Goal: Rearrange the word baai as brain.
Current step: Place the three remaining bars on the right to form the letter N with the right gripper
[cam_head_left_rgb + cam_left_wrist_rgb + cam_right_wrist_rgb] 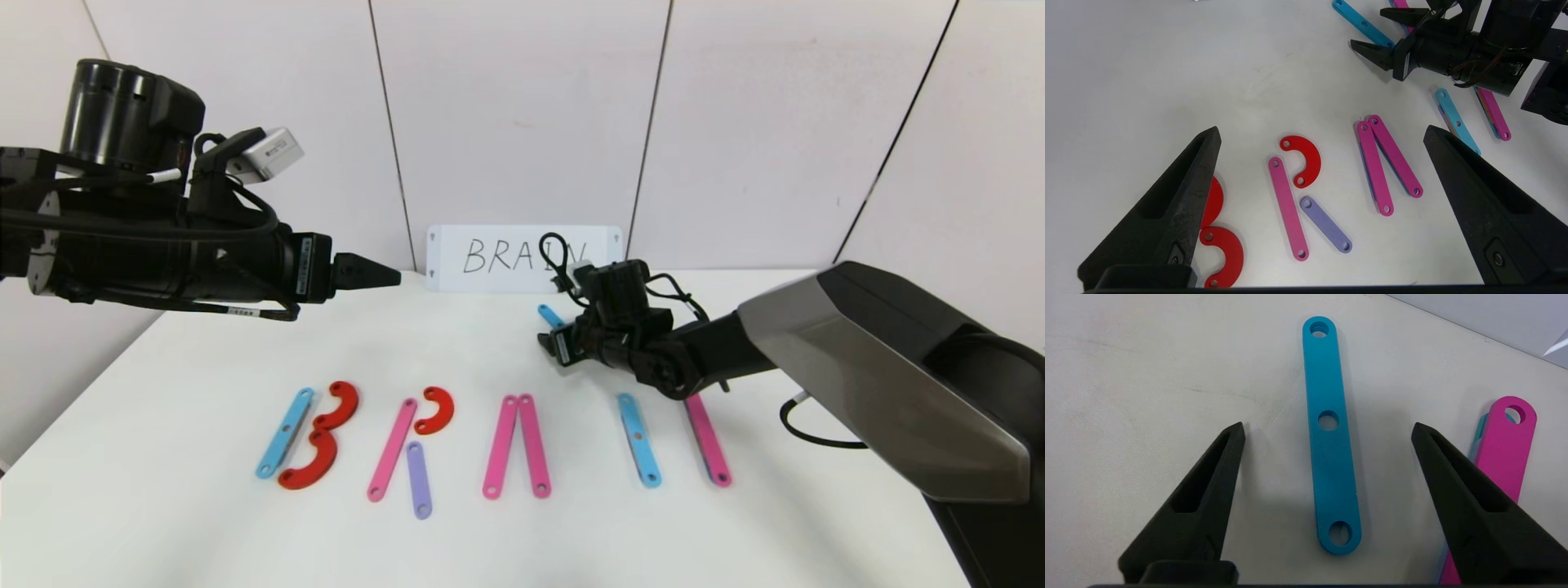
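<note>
The row of flat holed letters lies on the white table (pixel 204 523). A blue bar (pixel 284 433) with two red curves (pixel 336 406) makes a B. A pink bar (pixel 392 449), a red curve (pixel 435 410) and a short purple bar (pixel 419 479) make an R. Two pink bars (pixel 517 445) meet at their far ends. Further right lie a blue bar (pixel 638 439) and a pink bar (pixel 707 441). A loose blue bar (pixel 1331 457) lies behind the row, between the open fingers of my right gripper (pixel 1327 426), untouched. My left gripper (pixel 1322 130) hovers open above the R, holding nothing.
A white card (pixel 522 257) handwritten BRAIN leans on the back wall, partly behind the right wrist's cable. The right arm (pixel 857 367) reaches in over the table's right side. A pink bar (pixel 1502 457) lies beside the right gripper.
</note>
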`<action>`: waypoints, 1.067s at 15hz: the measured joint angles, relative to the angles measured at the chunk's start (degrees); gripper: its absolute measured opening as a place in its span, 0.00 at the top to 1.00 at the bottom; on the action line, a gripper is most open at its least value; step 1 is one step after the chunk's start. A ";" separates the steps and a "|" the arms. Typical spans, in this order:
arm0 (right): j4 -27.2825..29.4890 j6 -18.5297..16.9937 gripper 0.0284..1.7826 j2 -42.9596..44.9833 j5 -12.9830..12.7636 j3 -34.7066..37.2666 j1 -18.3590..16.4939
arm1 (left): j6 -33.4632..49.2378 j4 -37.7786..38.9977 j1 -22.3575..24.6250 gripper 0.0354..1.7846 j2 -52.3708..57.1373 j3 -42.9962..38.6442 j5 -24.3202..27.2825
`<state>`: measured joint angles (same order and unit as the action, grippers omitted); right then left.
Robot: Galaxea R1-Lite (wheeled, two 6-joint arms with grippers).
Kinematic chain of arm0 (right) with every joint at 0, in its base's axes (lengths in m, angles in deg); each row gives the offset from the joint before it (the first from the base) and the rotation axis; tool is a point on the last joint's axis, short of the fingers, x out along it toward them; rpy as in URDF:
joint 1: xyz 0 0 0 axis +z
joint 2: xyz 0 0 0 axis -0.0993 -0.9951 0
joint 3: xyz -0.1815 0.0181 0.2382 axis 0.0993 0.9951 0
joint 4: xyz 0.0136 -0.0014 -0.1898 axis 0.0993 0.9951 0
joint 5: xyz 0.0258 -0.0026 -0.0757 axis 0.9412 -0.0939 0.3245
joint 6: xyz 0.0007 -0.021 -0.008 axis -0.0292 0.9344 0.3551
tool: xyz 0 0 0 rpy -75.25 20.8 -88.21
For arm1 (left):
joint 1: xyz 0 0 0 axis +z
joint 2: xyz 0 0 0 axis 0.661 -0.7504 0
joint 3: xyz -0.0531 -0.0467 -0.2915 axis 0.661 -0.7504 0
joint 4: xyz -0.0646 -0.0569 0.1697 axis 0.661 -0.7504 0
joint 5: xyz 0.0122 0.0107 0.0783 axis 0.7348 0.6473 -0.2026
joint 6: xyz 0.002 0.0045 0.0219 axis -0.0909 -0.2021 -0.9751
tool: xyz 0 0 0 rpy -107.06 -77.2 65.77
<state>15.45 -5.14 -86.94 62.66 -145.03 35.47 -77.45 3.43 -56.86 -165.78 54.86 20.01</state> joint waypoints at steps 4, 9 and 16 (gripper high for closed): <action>0.00 0.00 0.68 -0.04 -0.02 0.00 -0.06 | 0.00 0.00 -0.06 0.03 0.00 -0.09 0.01; -0.05 0.00 0.86 0.09 -0.05 0.02 -0.11 | 0.00 0.00 -0.09 0.03 -0.05 -0.16 0.00; 0.09 -0.34 0.86 5.42 0.02 2.95 -1.00 | -0.02 0.11 0.00 0.03 -0.41 0.00 0.01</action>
<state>15.53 -5.48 -81.52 62.68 -142.08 34.47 -77.47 3.54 -56.86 -166.20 54.86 20.03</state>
